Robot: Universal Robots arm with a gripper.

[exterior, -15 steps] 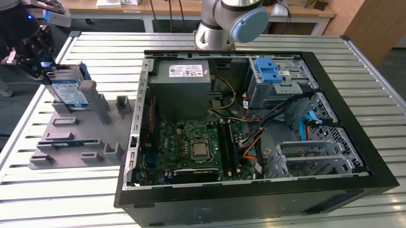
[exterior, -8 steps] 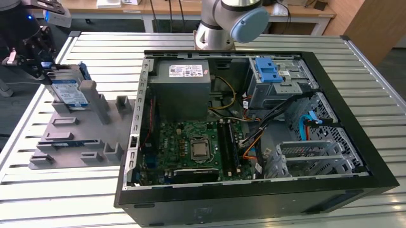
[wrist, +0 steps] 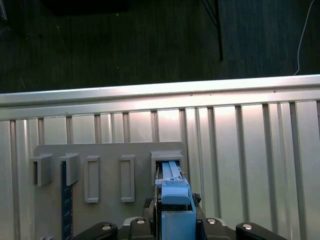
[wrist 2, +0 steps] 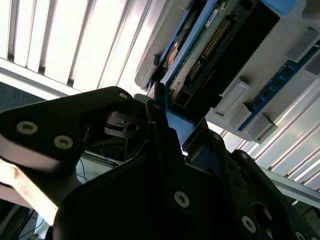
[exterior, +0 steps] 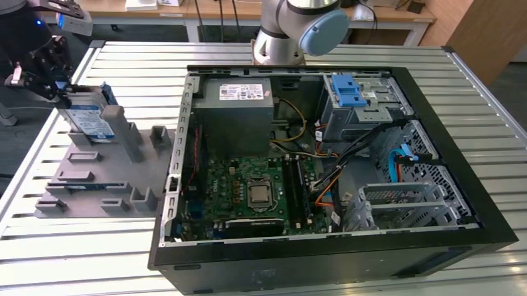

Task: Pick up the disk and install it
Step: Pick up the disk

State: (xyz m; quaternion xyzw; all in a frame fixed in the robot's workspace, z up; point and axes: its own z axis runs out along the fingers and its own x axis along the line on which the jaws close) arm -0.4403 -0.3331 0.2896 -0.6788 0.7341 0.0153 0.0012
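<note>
On the ribbed metal table [exterior: 461, 80] lies an open black computer case [exterior: 465, 206]. Beside it, toward the exterior view's left, a grey slotted plastic holder [exterior: 123, 166] carries the flat silver blue-framed disk [exterior: 89, 120] upright, its upper edge clamped in the black gripper [exterior: 59, 94].

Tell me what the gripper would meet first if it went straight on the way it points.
The disk: the gripper sits right at its blue-framed top edge, though contact is unclear. The disk stands on edge in the grey fixture.
</note>
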